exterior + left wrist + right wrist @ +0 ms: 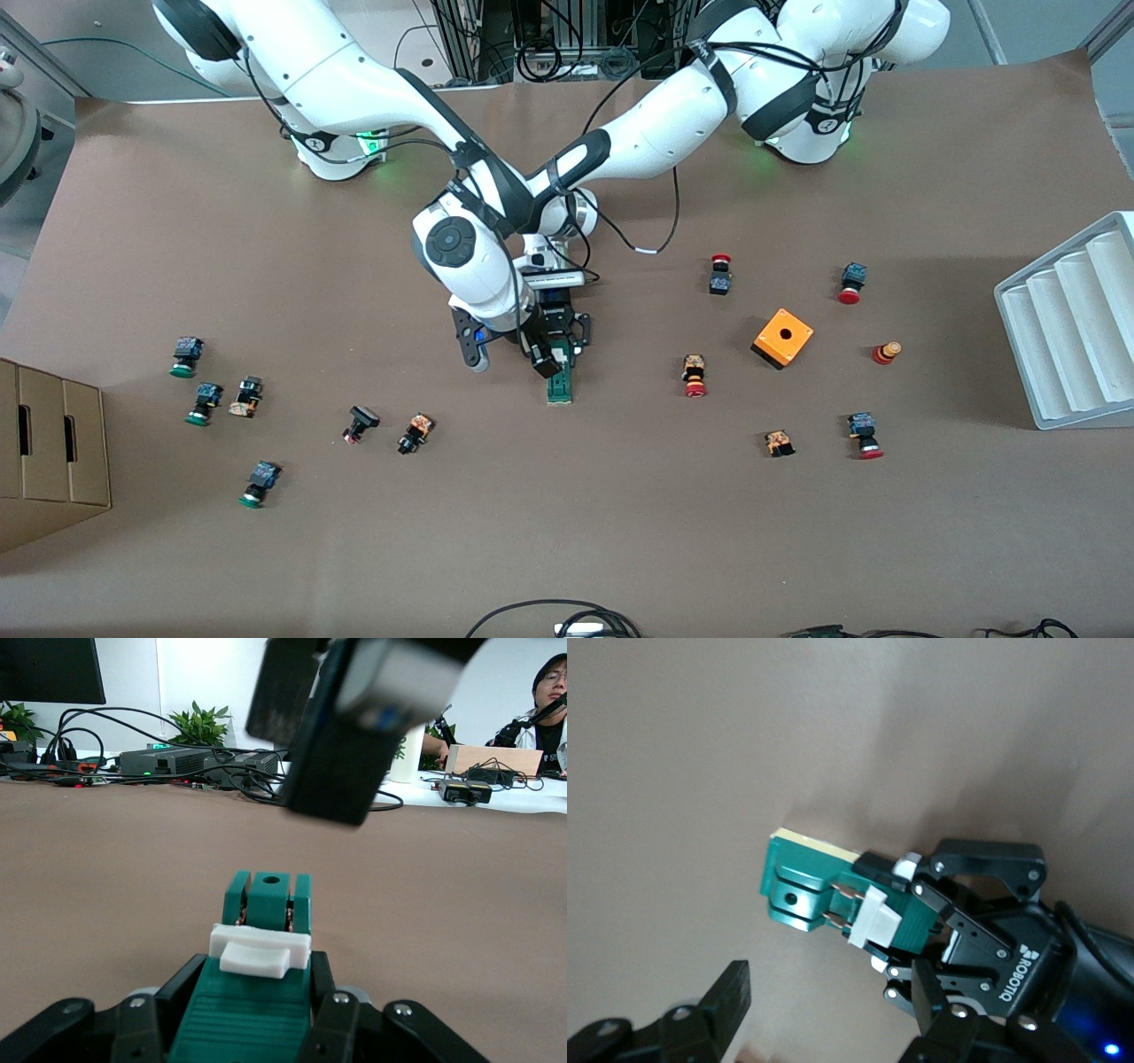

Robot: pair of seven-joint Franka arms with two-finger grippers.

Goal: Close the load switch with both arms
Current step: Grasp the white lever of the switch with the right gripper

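The left gripper (pixel 908 904) is clamping the load switch (pixel 560 379) by its flanks at mid-table while the right gripper (pixel 542 353), fingers spread, is hovering over its white lever (pixel 260 950) (light, rigid plastic, likely snap-stiff).

Both arms reach to the middle of the table, wrists crossing. The left gripper (pixel 560 347) sits low, its fingers (pixel 921 889) clamped on the sides of the load switch (pixel 560 383). The right gripper (pixel 534 350) hangs just above it, fingers (pixel 726 997) spread apart, touching nothing
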